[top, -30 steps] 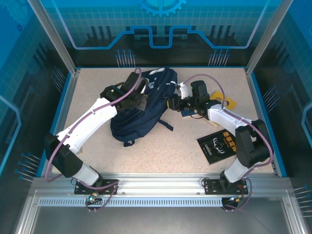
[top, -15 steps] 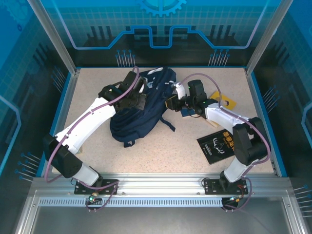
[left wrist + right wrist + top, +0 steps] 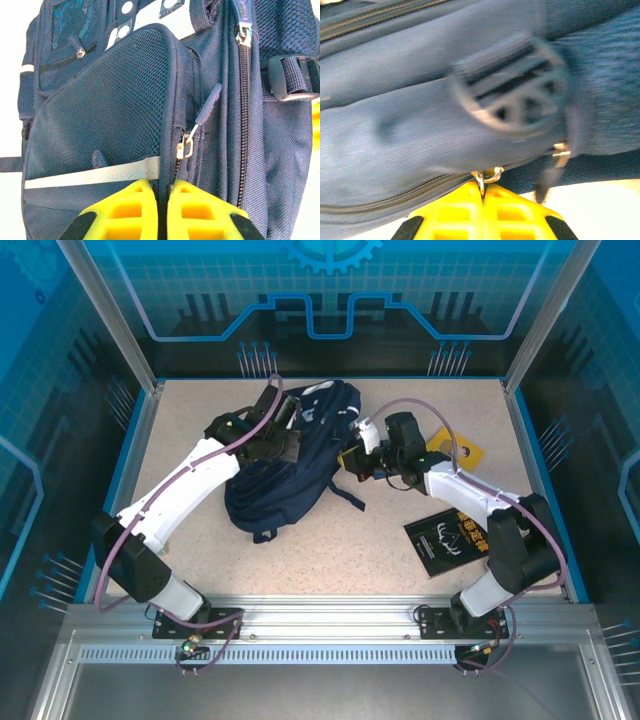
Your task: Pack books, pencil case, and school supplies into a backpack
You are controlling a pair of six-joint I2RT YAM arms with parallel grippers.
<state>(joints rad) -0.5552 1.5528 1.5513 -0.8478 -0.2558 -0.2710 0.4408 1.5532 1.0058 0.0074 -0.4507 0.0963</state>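
The backpack is big and dark blue. It lies on the speckled surface, a bit left of the middle. It looks soft and lumpy. Up close it has a net pocket, a grey stripe and a long zip.

The left pincer is yellow. Its two fingers are squeezed on a fold of the backpack, right by a little metal zip pull.

The right pincer is at the right side of the backpack. Its fingers are pressed together on a small zip ring. Above it is a round strap buckle, which looks blurry.

A black book with white letters lies flat on the surface, well away to the right of the backpack. A yellow book lies farther back. The right arm covers part of it. A dark strap sticks out from the backpack toward the books.
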